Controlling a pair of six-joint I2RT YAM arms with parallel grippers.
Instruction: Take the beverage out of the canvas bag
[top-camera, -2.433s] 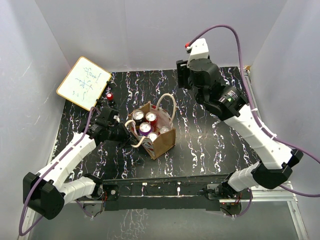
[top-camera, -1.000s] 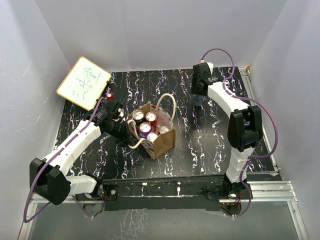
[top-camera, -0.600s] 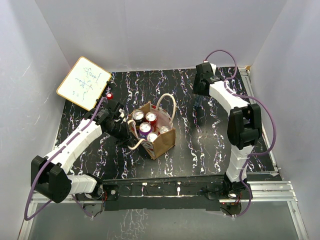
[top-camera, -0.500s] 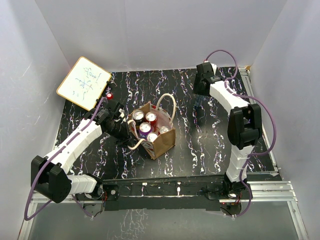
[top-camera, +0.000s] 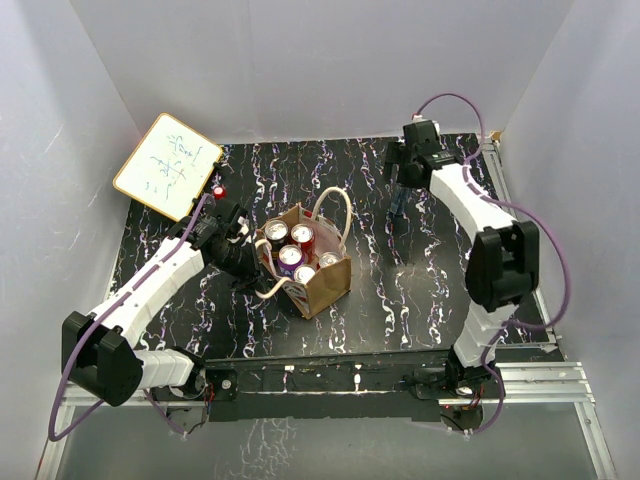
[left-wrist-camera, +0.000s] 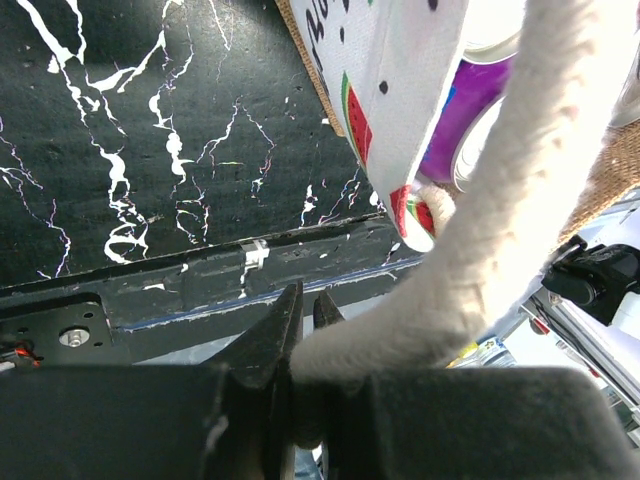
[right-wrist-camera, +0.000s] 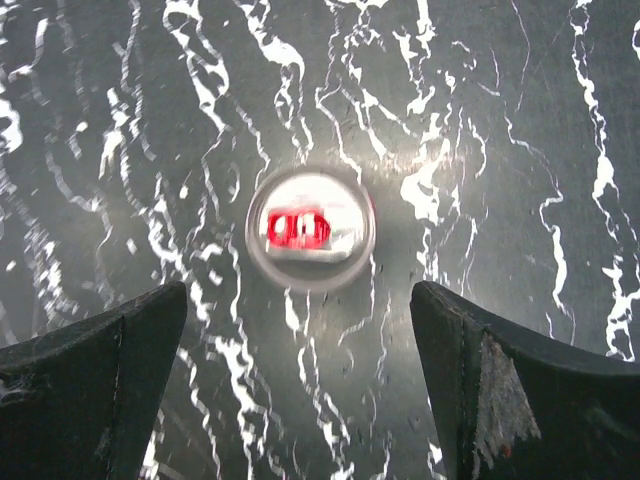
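Surface: A black table (top-camera: 420, 290) veined with white, closed in by plain white walls (top-camera: 300, 70).
Canvas bag: The tan canvas bag (top-camera: 325, 285) stands upright a little left of the table's middle. Its mouth is open and its off-white loops rise above it. The wrist view shows a watermelon print on one panel.
Inside the bag: Five drinks cans (top-camera: 290, 257) stand upright with their tops showing. One is purple and one is red.
Left gripper: The left gripper (left-wrist-camera: 300, 305) is at the bag's left side. Its fingers are pressed together, pinching the thick rope handle (left-wrist-camera: 480, 250).
Right gripper: The right gripper (right-wrist-camera: 298, 292) points down at a slant over the far right part of the table, well apart from the bag. Its fingers are spread wide.
Beverage outside the bag: A single can (right-wrist-camera: 310, 228) stands upright on the table in front of the right gripper. It sits between the two fingers and touches neither. Its silver top has a red tab and is slightly blurred.
Far left corner: A whiteboard (top-camera: 168, 165) with scribbles leans against the wall. A small red object (top-camera: 218, 189) sits just beside it.
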